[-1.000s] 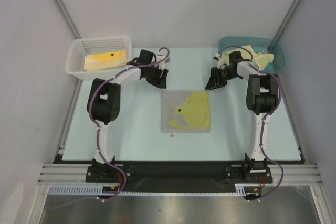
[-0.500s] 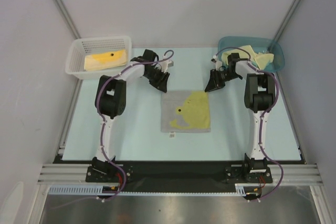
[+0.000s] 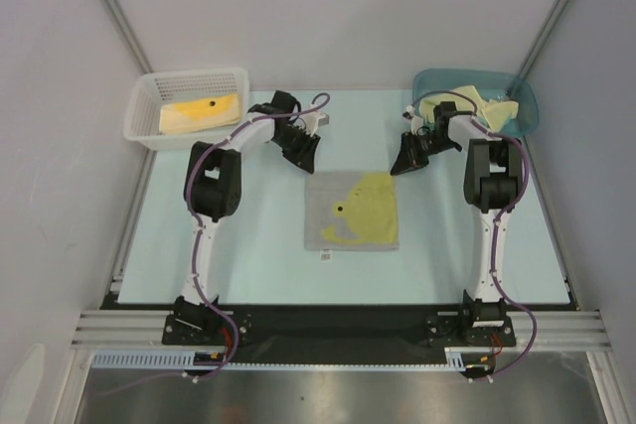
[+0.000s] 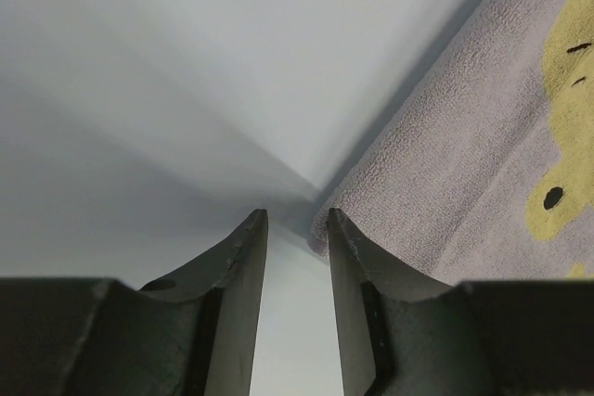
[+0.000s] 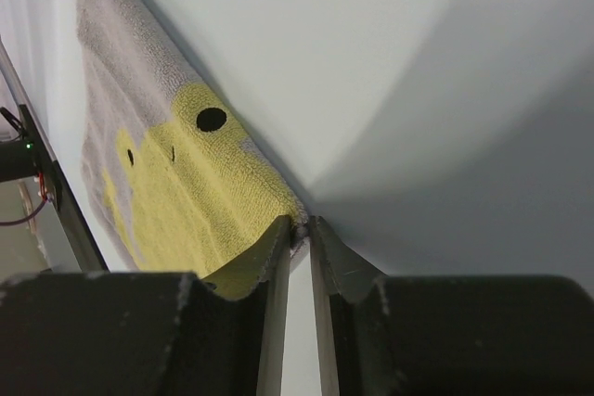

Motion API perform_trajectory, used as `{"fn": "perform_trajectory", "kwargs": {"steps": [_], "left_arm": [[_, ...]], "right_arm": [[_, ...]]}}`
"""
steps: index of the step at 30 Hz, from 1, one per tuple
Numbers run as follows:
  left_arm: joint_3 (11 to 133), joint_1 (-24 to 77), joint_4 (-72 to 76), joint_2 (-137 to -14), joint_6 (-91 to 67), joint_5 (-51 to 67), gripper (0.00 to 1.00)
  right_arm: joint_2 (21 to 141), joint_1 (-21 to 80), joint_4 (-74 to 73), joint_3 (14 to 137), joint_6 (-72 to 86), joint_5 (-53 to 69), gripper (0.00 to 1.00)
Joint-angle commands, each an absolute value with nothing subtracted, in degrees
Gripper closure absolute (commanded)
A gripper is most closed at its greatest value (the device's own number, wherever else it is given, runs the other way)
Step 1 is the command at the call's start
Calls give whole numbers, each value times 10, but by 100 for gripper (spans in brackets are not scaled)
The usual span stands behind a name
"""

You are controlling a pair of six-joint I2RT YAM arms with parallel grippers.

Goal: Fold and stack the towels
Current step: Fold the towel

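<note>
Left gripper (image 4: 292,215): released; jaws stood apart with bare table showing in the gap, only the tip of the grey towel's corner between them.
Left gripper, place: low over the table, at the 11 o'clock corner of the grey towel (image 3: 351,211). In the wrist view that corner lay just beside the tip of one finger (image 4: 348,257), poking just into the gap.
Right gripper (image 5: 299,222): jaws drawn close, only a thin gap left; the tip of the towel's corner sat between the fingertips. Could not tell whether it was clenched on the cloth or merely around it.
Right gripper, place: at the 1 o'clock corner of the same towel, on its yellow-printed side.
Grey towel: lay flat and unfolded at the centre of the table (image 3: 248,235), yellow figure with a black dot facing up, small tag at its 7 o'clock corner.
Yellow towel (image 3: 199,113): lay flat inside the basket (image 3: 189,76), at 10 o'clock on the table.
Heap of towels (image 3: 477,106): pale yellow, crumpled, in the bin (image 3: 525,111) at 2 o'clock; the count was not readable.
Arms: both reached from the 6 o'clock edge, elbows out, wrists turned inward toward the towel's far edge.
</note>
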State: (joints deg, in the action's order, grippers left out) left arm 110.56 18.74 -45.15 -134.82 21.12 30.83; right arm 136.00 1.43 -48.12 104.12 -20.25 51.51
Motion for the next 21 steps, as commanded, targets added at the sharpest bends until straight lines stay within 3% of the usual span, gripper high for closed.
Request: {"fn": "perform_trajectory", "kwargs": {"steps": [1, 9, 21], "left_arm": [[1129, 183, -463, -1362, 232, 292, 62], [1117, 182, -479, -1362, 239, 322, 51], [1113, 182, -497, -1364, 236, 317, 63]], "right_arm": [[1378, 11, -480, 1051, -211, 493, 80], [1380, 11, -475, 1053, -205, 490, 79], [1378, 11, -472, 1053, -201, 490, 79]]}}
